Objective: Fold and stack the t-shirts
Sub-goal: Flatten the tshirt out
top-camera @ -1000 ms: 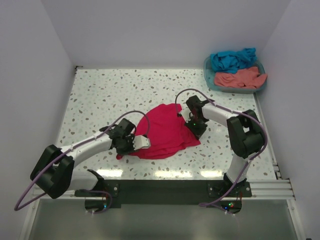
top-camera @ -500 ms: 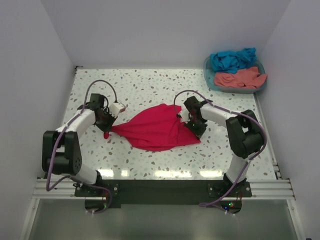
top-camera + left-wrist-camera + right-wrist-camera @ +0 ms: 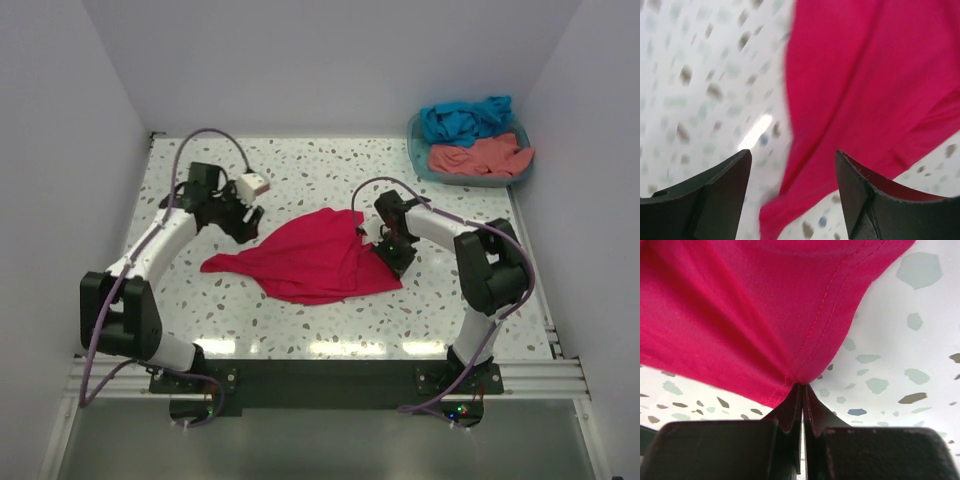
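Observation:
The crimson-pink t-shirt (image 3: 310, 260) lies spread on the speckled table, one corner stretched out to the left. My left gripper (image 3: 247, 222) hovers open just above and behind that left part; in the left wrist view the cloth (image 3: 875, 90) lies below the gripper (image 3: 792, 160), and nothing sits between its fingers (image 3: 715, 195). At the shirt's right edge my right gripper (image 3: 375, 240) is shut on a hem fold (image 3: 740, 305), which is pinched at the tips of the gripper (image 3: 801, 386). The teal-blue t-shirt (image 3: 465, 118) and the salmon-coral t-shirt (image 3: 480, 155) lie crumpled in the basket.
A teal plastic basket (image 3: 418, 160) stands at the back right corner of the table. White walls close in the table on the left, back and right. Both arm bases sit at the near edge.
My left gripper pulled the shirt's left corner outward to the left, then opened, let it drop and moved back and up. The right gripper stayed shut on the right hem.

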Available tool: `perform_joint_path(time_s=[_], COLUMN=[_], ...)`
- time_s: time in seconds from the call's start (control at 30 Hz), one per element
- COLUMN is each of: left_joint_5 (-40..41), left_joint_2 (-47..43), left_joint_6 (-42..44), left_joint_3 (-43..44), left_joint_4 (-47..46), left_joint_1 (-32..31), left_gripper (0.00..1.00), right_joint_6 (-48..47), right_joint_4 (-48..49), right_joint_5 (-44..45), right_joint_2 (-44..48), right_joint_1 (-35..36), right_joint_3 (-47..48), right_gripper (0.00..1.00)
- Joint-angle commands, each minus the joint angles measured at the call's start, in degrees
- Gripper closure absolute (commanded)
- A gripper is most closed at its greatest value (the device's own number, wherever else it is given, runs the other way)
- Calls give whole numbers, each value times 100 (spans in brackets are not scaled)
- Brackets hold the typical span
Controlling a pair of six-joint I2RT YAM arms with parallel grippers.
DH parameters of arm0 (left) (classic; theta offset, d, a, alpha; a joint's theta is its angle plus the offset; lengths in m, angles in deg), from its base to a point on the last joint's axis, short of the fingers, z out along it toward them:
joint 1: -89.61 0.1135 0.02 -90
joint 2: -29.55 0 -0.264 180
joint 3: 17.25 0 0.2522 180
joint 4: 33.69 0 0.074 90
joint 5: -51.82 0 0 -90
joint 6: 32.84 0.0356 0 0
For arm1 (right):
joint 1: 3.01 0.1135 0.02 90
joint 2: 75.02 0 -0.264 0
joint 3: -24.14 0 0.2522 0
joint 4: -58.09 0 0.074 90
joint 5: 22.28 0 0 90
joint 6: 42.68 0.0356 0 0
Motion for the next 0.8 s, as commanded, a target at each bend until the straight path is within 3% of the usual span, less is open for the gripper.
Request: perform_joint_path(time_s=[0.0, 0.03, 0.13, 0.33, 0.53, 0.77], left_joint_5=[-371, -239, 515, 1562, 2476, 2953], left_joint_2=[-421, -430, -360, 342, 861, 1660], left_joint_6=[-263, -361, -809, -1548, -1891, -2357], left_joint_3=[50, -29, -424, -566, -505, 93], left_joint_4=[-698, -1100, -2040, -3087, -3810, -3504], left_joint_1=[-1432, -2062, -3179, -4605, -5486, -5742], left_gripper=[27, 27, 27, 29, 30, 33], right_joint_6=[-20, 15, 103, 402, 455, 517], right_joint_4=[-408, -444, -689, -866, -892, -831], right_joint_5=[-611, -707, -1322, -1938, -2044, -1974], right_joint_2=[-4, -21, -240, -627, -663, -646], right_joint_1=[-111, -146, -374, -937, -1113, -1113], right_joint_3=[-29, -38, 49, 278, 269, 260], right_gripper=[100, 100, 100, 100, 100, 100])
